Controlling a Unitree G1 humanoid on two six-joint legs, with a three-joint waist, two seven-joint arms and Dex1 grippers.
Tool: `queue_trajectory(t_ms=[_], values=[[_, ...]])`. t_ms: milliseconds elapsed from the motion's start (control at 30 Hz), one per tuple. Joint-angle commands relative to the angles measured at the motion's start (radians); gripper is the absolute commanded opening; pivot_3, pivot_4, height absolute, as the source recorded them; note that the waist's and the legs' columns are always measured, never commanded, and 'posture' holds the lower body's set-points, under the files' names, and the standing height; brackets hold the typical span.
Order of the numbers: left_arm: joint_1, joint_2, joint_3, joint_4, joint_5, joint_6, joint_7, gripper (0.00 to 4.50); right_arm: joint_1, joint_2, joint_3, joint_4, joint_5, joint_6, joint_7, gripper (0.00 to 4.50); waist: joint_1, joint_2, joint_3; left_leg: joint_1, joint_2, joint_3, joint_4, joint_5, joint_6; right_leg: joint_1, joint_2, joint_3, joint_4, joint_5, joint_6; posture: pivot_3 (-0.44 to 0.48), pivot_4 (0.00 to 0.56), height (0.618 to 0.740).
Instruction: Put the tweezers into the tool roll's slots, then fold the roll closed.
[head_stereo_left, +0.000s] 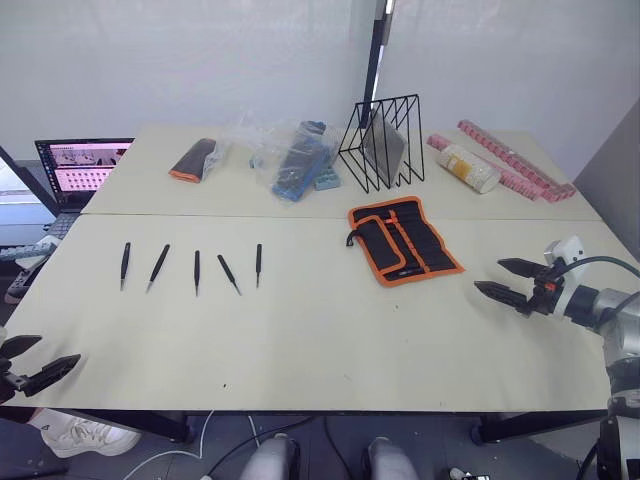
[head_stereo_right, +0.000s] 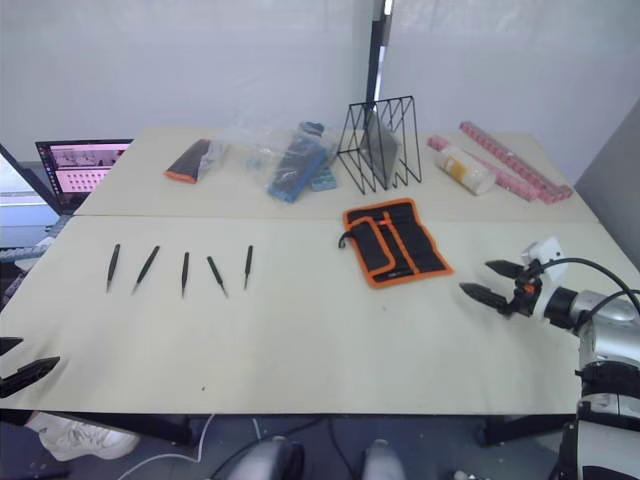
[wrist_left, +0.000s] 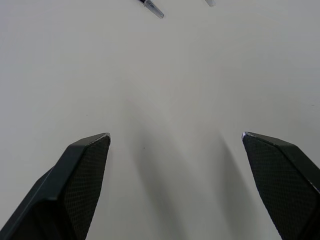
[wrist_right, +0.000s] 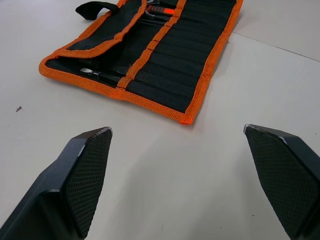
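Along the far side of your desk (head_stereo_left: 320, 350) you have a row of clutter. At the far left lies a small black pouch with an orange end (head_stereo_left: 194, 159). Beside it, toward the middle, sits a crumpled clear plastic bag of blue items (head_stereo_left: 292, 156). Next comes a black wire file rack (head_stereo_left: 383, 141), standing upright with a dark flat item leaning inside it. To the right of the rack a pale cylindrical roll (head_stereo_left: 467, 167) lies on its side, with long pink strips (head_stereo_left: 515, 159) beside and behind it. Off the desk's left edge you can see an open laptop (head_stereo_left: 82, 166) with its screen lit.
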Motion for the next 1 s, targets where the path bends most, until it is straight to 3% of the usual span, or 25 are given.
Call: queue_trajectory(t_ms=[33,133,233,400,633,900,1000], values=[[0.031,0.025,0.032,-0.119,-0.094,0.108,-0.079,4.48,0.013,-0.016,-0.006,-0.084,0.024,0.03,0.008,4.5,0.0,0.0,0.0,0.0,0.0,0.0,0.0,0.0,0.0,0.0,0.0,0.0,0.0,0.0,0.0,0.0,0.15,0.687],[0.049,0.017,0.053,-0.374,-0.26,0.321,-0.114,4.48,0.054,-0.01,-0.002,-0.244,0.067,0.161,0.006,4.5,0.003,0.0,0.0,-0.001,0.0,0.0,0.0,0.0,0.001,0.0,0.0,0.0,0.0,0.0,0.0,0.0,0.15,0.687],[0.004,0.002,0.051,-0.602,-0.4,0.484,-0.037,4.48,0.088,0.04,0.017,-0.456,0.107,0.298,-0.072,4.5,0.004,0.0,0.0,-0.001,0.001,-0.001,0.001,0.0,0.0,0.001,0.0,0.0,0.0,0.0,0.0,0.0,0.15,0.687],[-0.093,-0.029,-0.03,-0.836,-0.494,0.586,0.079,4.48,0.063,0.176,0.074,-0.624,0.055,0.375,-0.308,4.5,-0.004,0.001,0.0,0.0,0.003,0.0,0.0,0.001,0.001,0.002,0.001,0.001,0.001,0.0,0.0,0.0,0.15,0.687],[-0.133,-0.048,-0.174,-1.005,-0.441,0.561,0.128,4.48,-0.092,0.35,0.158,-0.564,-0.034,0.495,-0.582,4.5,-0.001,0.001,0.0,-0.001,0.001,0.001,0.0,0.001,0.0,0.001,0.002,0.003,0.002,0.0,-0.001,0.0,0.15,0.687],[-0.132,-0.077,-0.201,-1.031,-0.421,0.542,0.16,4.48,-0.15,0.41,0.178,-0.437,-0.027,0.582,-0.631,4.5,0.008,0.001,0.0,0.0,-0.001,0.0,0.0,0.001,0.001,0.002,0.002,0.001,0.001,0.0,0.0,0.0,0.15,0.687],[-0.123,-0.092,-0.203,-1.035,-0.414,0.534,0.168,4.5,-0.131,0.421,0.173,-0.449,-0.012,0.618,-0.63,3.55,0.001,0.001,0.0,0.0,-0.001,0.0,0.0,0.001,0.001,0.002,0.002,0.001,0.001,0.0,0.0,0.0,0.15,0.687]])
